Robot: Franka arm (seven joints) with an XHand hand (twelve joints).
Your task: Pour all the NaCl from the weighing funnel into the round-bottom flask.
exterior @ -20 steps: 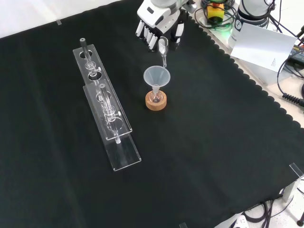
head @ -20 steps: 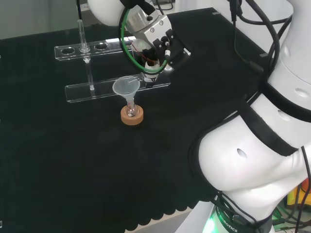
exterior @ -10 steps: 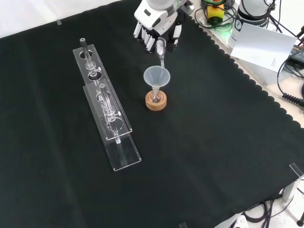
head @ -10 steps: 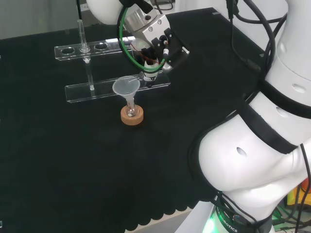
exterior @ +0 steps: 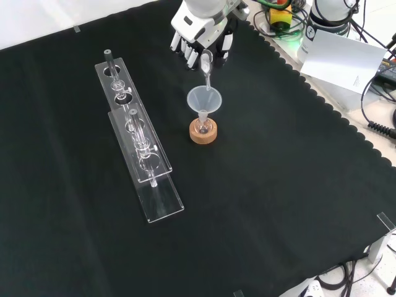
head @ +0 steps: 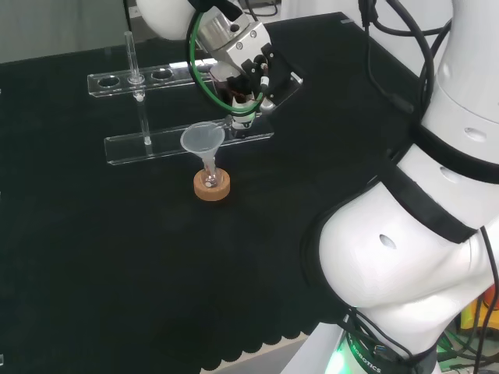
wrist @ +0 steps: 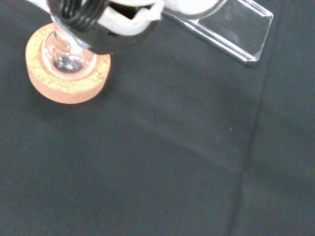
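Observation:
A small round-bottom flask (exterior: 202,127) sits on a cork ring (exterior: 203,133) with a clear funnel (exterior: 204,99) in its neck. The hand (exterior: 201,32) hovers just behind it in the front view, shut on a small clear weighing funnel (exterior: 206,64). That piece is tipped steeply, spout down over the funnel's mouth. In the head view the hand (head: 251,68) is to the right of and above the funnel (head: 203,139) and the cork ring (head: 211,187). The wrist view looks down on the flask (wrist: 69,60) in its cork ring (wrist: 66,86); a little grainy matter lies in the flask's bottom.
A long clear rack (exterior: 137,139) with a few glass tubes lies left of the flask in the front view, and behind it in the head view as the rack (head: 148,78). One end of the rack's base (wrist: 224,29) is in the wrist view. Paper and cables (exterior: 343,59) lie past the cloth's scalloped edge.
The hand has shifted slightly left in the front view and turned, tipping the weighing funnel steeper, with its spout now over the funnel's mouth. Flask and rack stay put.

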